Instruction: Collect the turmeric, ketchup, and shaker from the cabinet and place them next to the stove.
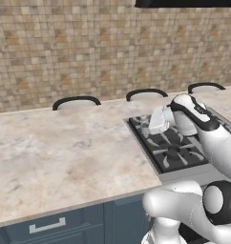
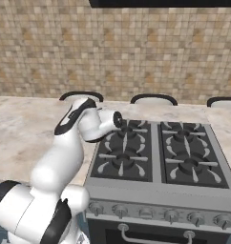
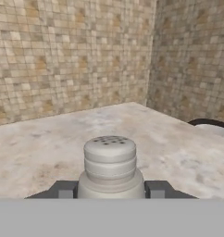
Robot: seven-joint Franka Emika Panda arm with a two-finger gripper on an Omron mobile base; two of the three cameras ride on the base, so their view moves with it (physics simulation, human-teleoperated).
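The marble-look counter (image 1: 65,152) runs along the tiled wall (image 1: 65,47), with the black four-burner stove (image 2: 158,152) set into it on a steel range. The white arm (image 2: 60,157) reaches over the stove's left burners, its hand near the rear left grate. In the hand view the gripper (image 3: 110,189) pinches the pale grey shaker (image 3: 110,164) between its two dark fingertips (image 3: 63,189), upright, perforated top showing; the shaker hangs well above the counter

White arm (image 1: 203,138) over stove (image 1: 172,147), marble counter (image 1: 65,157).
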